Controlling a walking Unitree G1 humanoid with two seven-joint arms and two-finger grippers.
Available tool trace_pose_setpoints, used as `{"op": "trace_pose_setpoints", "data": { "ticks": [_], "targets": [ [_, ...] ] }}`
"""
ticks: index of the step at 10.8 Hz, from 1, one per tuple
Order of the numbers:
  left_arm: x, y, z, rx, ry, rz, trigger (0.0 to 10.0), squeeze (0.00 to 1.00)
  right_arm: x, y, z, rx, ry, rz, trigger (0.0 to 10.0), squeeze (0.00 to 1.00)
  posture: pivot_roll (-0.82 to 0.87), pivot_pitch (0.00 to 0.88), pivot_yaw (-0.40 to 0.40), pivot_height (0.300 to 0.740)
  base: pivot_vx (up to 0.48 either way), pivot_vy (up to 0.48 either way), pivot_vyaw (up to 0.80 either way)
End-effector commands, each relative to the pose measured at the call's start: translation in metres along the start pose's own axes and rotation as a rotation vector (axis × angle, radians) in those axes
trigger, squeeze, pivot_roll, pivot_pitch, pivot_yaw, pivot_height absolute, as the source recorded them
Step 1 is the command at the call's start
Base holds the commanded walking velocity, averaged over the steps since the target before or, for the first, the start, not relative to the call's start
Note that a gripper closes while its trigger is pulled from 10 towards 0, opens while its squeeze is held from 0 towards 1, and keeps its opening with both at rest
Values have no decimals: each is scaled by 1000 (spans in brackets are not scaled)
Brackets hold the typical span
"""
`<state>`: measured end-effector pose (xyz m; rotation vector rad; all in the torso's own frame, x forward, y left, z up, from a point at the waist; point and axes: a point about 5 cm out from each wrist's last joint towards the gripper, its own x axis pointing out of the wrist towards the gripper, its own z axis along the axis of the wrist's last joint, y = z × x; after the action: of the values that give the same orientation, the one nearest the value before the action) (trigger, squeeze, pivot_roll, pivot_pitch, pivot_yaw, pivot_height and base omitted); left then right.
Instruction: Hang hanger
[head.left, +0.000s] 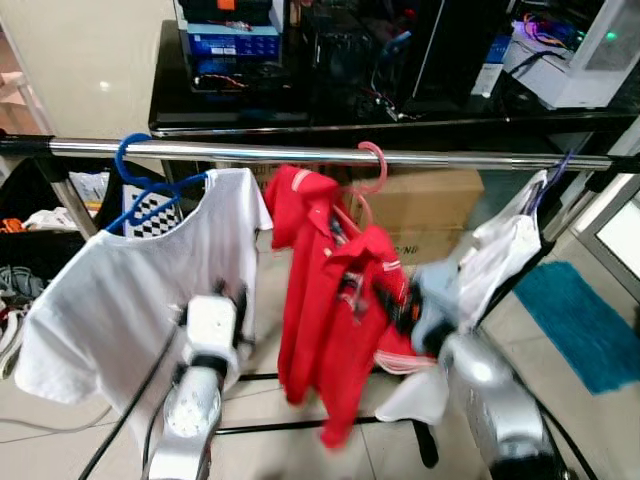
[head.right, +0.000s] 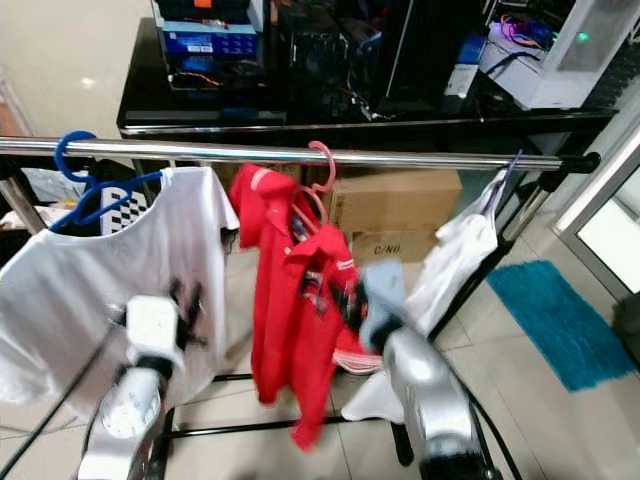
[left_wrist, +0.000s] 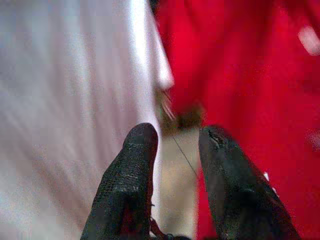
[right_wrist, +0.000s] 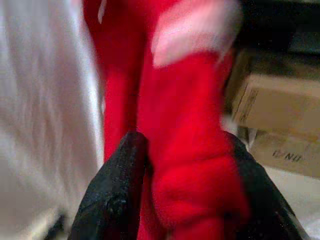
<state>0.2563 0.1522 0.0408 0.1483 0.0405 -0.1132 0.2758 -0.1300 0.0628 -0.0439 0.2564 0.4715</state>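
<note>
A pink hanger (head.left: 372, 165) hooks over the silver rail (head.left: 450, 158) and carries a red shirt (head.left: 330, 320) that hangs crooked and bunched. My right gripper (right_wrist: 187, 145) is open around a fold of the red shirt (right_wrist: 190, 130), low on its right side (head.left: 412, 310). My left gripper (left_wrist: 175, 137) is open with nothing between its fingers. It hovers between the white T-shirt (left_wrist: 65, 100) and the red shirt. In the left eye view, the left gripper (head.left: 232, 300) is in front of the T-shirt's hem.
A white T-shirt (head.left: 130, 290) on a blue hanger (head.left: 140, 180) hangs at the rail's left. A white garment (head.left: 500, 250) hangs at its right end. Behind the rail stand a cardboard box (head.left: 430, 205) and a black desk (head.left: 300, 115). A teal mat (head.left: 585, 320) lies to the right.
</note>
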Motion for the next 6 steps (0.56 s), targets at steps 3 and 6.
{"op": "trace_pose_setpoints", "data": {
  "ticks": [3,6],
  "targets": [
    [-20,-9,-43,23,171,-105,10000,0,-14,-1,-56,-72,188,74,10000,0,216,66,-65,740,0,0,0],
    [-34,-7,-75,53,332,-154,10000,0,-28,-13,-94,-10,339,60,10000,0,205,60,-67,740,0,0,0]
  ]
}}
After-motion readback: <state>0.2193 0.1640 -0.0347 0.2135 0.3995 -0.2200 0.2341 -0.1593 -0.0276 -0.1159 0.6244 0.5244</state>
